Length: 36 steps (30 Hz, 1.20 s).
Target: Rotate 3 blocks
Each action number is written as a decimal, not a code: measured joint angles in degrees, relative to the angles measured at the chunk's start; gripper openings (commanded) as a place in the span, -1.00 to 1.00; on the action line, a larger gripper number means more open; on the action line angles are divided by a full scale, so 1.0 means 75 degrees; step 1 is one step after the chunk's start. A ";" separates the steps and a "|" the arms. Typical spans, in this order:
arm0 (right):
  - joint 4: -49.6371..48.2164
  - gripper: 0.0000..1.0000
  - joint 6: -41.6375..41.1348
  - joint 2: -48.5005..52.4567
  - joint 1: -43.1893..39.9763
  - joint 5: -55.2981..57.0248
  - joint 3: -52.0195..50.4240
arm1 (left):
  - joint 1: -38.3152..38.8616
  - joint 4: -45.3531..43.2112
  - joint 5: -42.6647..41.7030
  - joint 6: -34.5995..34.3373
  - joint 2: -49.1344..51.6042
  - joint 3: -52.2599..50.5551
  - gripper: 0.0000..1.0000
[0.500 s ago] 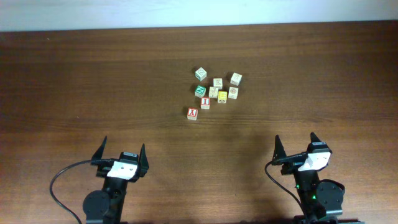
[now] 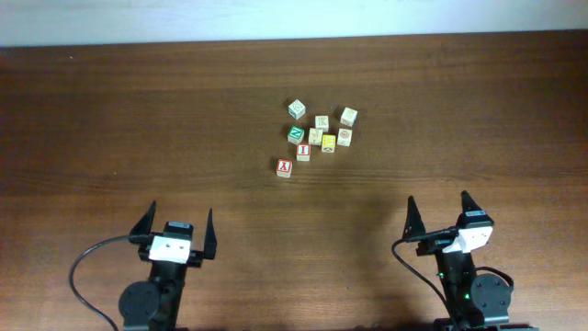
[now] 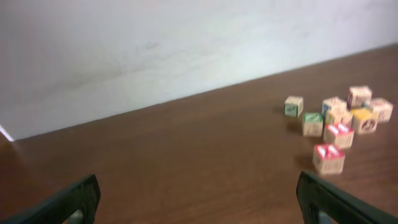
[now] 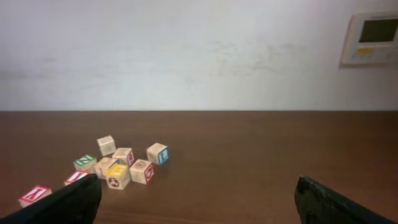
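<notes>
Clustering just beyond and to the right of the red "Y" cube, the blocks are seen resting on the table. Both the left gripper and the right gripper are held spread wide and empty, well short of that cube.

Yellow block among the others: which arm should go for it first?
Right, probably. From overhead, the yellow block lies somewhat nearer the right fingers than the left fingers. Both stand open and empty, with bare table in between.
</notes>
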<state>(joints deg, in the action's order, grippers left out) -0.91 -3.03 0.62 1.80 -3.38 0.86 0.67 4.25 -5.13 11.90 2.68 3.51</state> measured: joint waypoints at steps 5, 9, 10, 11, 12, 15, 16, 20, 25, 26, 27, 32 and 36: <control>0.0047 0.97 0.0003 0.0023 0.0000 -0.0650 0.0493 | 0.0000 0.0466 -0.0458 -0.0344 0.1547 0.1708 0.98; 0.0434 0.97 0.0000 0.0530 0.0000 -0.1020 0.1320 | 0.0000 0.1241 -0.1093 -0.0402 0.3529 0.3360 0.98; 0.0519 0.97 0.0000 0.0886 0.0000 -0.1183 0.1612 | 0.0000 0.1577 -0.1311 -0.0417 0.4336 0.4074 0.98; 0.0688 0.97 0.0000 0.1239 -0.0003 -0.1317 0.1891 | 0.0000 0.1915 -0.1434 -0.0425 0.4838 0.4540 0.98; 0.0912 0.97 0.0000 0.1751 0.0000 -0.1489 0.2311 | -0.0003 0.2436 -0.1556 -0.0437 0.5438 0.5100 0.98; 0.1682 0.97 0.0003 0.3220 0.0000 -0.1836 0.3652 | -0.0003 0.3675 -0.1725 -0.0449 0.6980 0.6717 0.98; 0.2119 0.97 0.0003 0.3844 -0.0003 -0.1970 0.4266 | -0.0006 0.4360 -0.1763 -0.0458 0.7609 0.7426 0.98; 0.3733 0.97 0.0023 0.6875 0.0000 -0.2675 0.7166 | -0.0009 0.5761 -0.1827 -0.0458 0.9763 0.9751 0.99; 0.6274 0.97 -0.0006 1.0859 -0.0003 -0.3147 1.0844 | -0.0009 0.6266 -0.1862 -0.0458 1.1281 1.0663 0.98; 0.6216 0.96 -0.0012 1.1497 0.0000 -0.3220 1.1278 | -0.0009 0.6312 -0.1868 -0.0458 1.1403 1.0663 0.98; 0.5858 0.35 -0.0085 1.2298 -0.0003 -0.3445 1.1622 | -0.0009 0.6330 -0.1865 -0.0458 1.1520 1.0663 0.98; 0.4820 0.29 -0.0877 1.4565 0.0254 -0.2906 1.1715 | -0.0009 0.6312 -0.1865 -0.0458 1.1727 1.0666 0.98; 0.4453 0.29 -0.1999 1.5658 0.1276 -0.1224 1.1715 | -0.0009 0.6301 -0.1865 -0.0458 1.1730 1.0669 0.98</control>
<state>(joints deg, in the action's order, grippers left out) 32.49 -18.02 118.06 11.38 -12.56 88.73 0.60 51.51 -19.11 8.47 90.65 83.53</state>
